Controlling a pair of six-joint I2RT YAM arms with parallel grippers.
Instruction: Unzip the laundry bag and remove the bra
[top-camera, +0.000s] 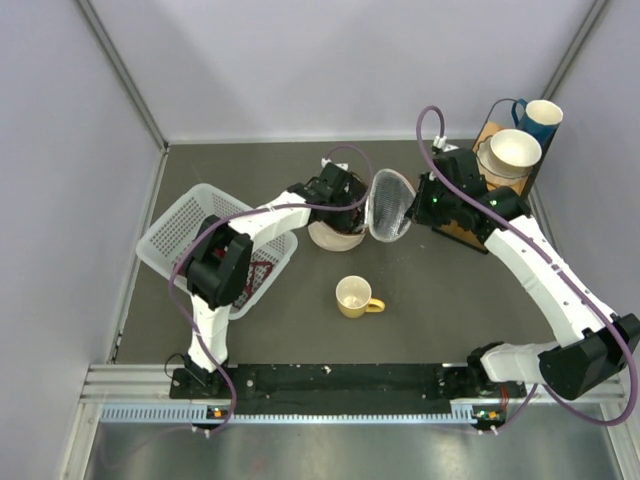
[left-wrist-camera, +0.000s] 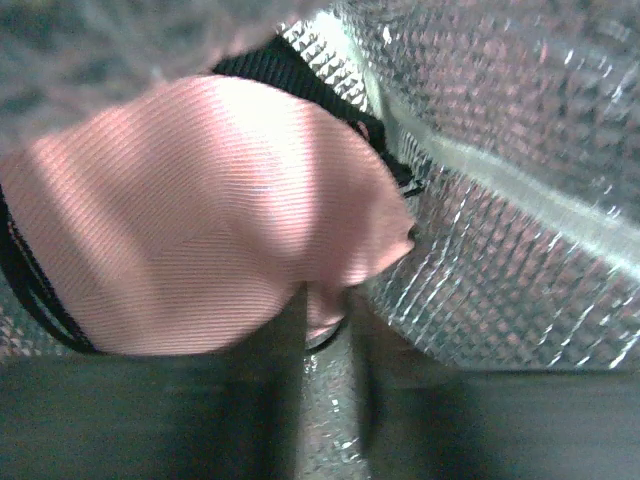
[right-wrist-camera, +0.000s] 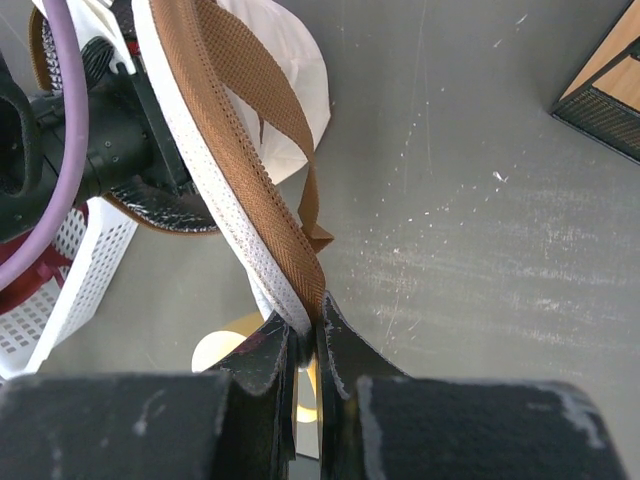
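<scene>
The cream laundry bag (top-camera: 325, 238) stands mid-table with its round lid (top-camera: 390, 205) swung open, silvery mesh lining showing. My right gripper (top-camera: 418, 204) is shut on the lid's edge; in the right wrist view its jaws (right-wrist-camera: 310, 325) pinch the white mesh rim and brown trim (right-wrist-camera: 240, 110). My left gripper (top-camera: 338, 200) reaches down into the bag. In the left wrist view the dusty pink bra cup (left-wrist-camera: 200, 210) fills the frame against the mesh lining (left-wrist-camera: 500, 200), and the gripper (left-wrist-camera: 325, 320) is closing on the cup's lower edge.
A yellow mug (top-camera: 355, 297) stands in front of the bag. A white lattice basket (top-camera: 185, 235) lies at the left under the left arm. A wooden rack with a cream bowl (top-camera: 513, 152) and a blue mug (top-camera: 540, 118) stands at the back right.
</scene>
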